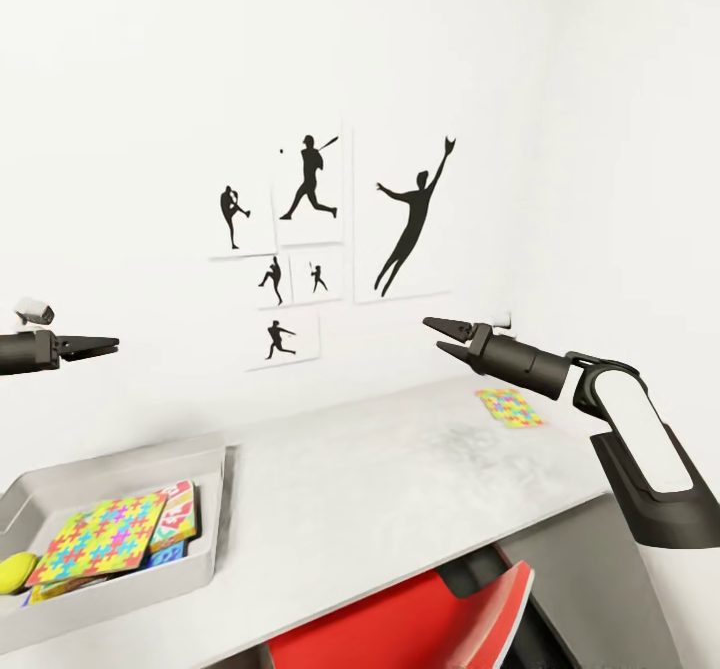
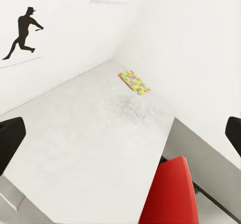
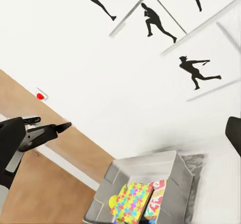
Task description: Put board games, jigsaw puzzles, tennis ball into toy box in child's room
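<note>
While both arms hover level above the table (image 1: 380, 469), the right gripper (image 1: 440, 337) is spread apart; the left gripper (image 1: 105, 345) is spread apart too. One jigsaw puzzle (image 1: 511, 407) lies far right; another (image 1: 100, 537) tops the near-left toy box (image 1: 215, 539).

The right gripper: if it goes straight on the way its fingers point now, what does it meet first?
The right gripper points left, toward the left gripper, high above the table. Its wrist view shows the toy box and the wall ahead. Probably the way is free until the wall; depth is unclear.
</note>
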Available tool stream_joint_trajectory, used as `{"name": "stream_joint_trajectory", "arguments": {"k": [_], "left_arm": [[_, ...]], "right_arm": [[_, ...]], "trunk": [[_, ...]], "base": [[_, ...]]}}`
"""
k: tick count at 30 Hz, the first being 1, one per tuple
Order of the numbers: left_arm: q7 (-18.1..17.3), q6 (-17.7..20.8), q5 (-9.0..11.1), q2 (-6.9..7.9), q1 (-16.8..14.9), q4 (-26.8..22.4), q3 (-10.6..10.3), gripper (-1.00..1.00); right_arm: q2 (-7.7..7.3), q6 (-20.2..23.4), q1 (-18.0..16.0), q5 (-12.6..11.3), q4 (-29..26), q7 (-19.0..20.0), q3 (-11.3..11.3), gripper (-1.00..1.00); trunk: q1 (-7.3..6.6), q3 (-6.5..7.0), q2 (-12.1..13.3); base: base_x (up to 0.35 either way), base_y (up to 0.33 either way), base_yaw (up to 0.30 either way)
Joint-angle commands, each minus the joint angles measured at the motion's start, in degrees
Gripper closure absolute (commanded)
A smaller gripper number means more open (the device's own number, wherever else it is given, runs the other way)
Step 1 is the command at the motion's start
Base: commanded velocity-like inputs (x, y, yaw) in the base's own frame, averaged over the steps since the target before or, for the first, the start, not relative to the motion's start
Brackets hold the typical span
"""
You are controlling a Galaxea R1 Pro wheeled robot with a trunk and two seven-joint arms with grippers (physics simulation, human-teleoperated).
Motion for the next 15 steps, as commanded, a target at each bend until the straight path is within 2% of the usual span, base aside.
{"name": "stream_joint_trajectory", "arguments": {"k": [1, 15], "left_arm": [[-0.2, 0.6, 0.0, 0.03, 0.0, 0.0, 0.0, -1.0], [-0.2, 0.6, 0.0, 0.03, 0.0, 0.0, -0.1, -1.0]], "right_arm": [[-0.02, 0.1, -0.1, -0.3, 0.0, -0.2, 0.1, -1.0], [0.02, 0.0, -0.1, -0.1, 0.0, -0.4, 0.2, -1.0]], "trunk": [[0.04, -0.02, -0.1], [0.04, 0.99, -0.1]], "base": [[0.0, 0.0, -0.205], [0.0, 0.0, -0.205]]}}
